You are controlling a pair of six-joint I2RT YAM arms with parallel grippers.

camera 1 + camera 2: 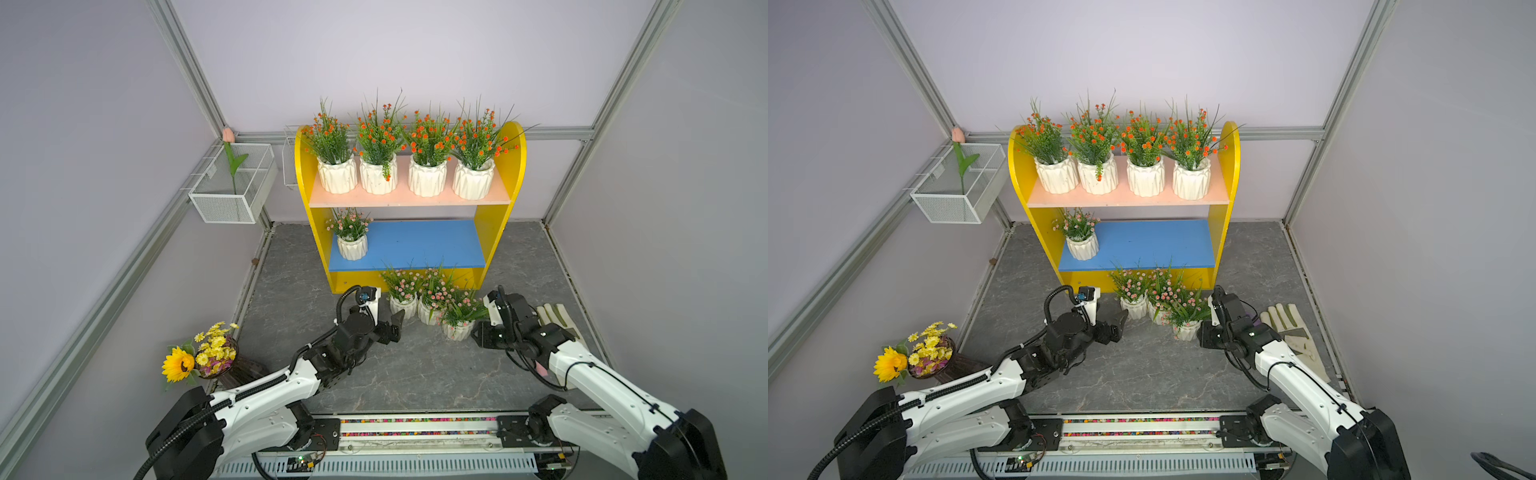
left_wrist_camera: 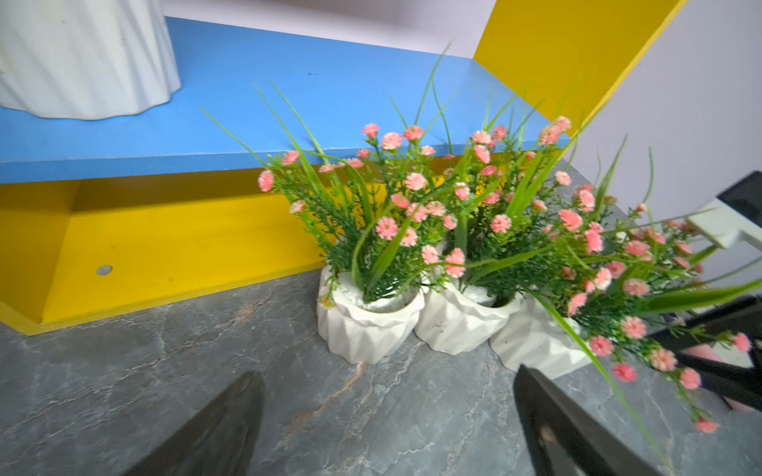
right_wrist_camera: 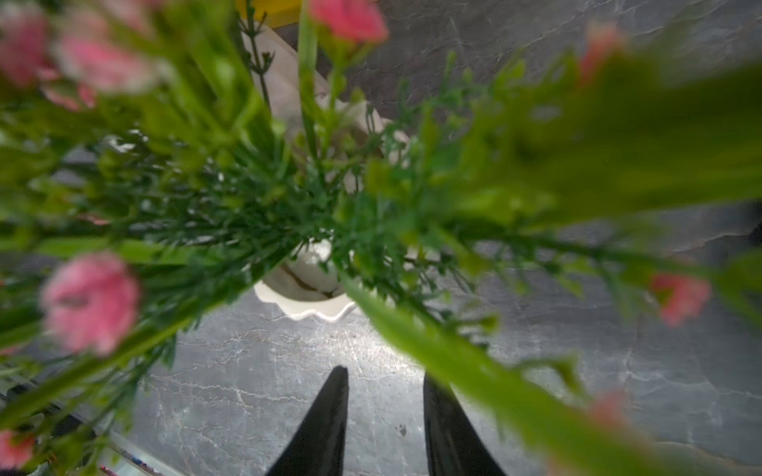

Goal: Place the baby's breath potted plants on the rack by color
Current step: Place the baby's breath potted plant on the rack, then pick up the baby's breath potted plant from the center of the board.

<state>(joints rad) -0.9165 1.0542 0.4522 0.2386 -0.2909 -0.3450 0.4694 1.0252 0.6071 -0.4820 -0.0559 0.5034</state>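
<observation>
**Fig.** Step in hand (judged): fetching the next pink pot for the lower tier; 5 of 8 pots are shelved.

- **Near:** L gripper (image 2: 387, 428) has its jaws wide and empty, facing the pot cluster but apart from it. R gripper (image 3: 385, 428) has its jaws narrowly parted and empty, with sprigs crowding its wrist view.
- **Mid:** three small white faceted pots of green sprigs w/ pale pink blooms (image 1: 430, 311) stand pot to pot on the grey marble-look tabletop (image 1: 415, 374), just in front of the rack base.
- **Far:** two-tier rack w/ yellow round-topped side panels (image 1: 505, 174).
  - The blue lower board (image 1: 415, 245) holds one pink-bloom pot (image 1: 352, 248) at the L-arm end; the rest is bare.
  - The pale pink upper board (image 1: 407, 198) holds four orange-bloom pots (image 1: 427, 180) in a row.

Next move (est.): straddle one pot body below the sprigs. The R jaws would need to open wider. Then lift it clear of its neighbours and set it beside the shelved pink pot.
</observation>
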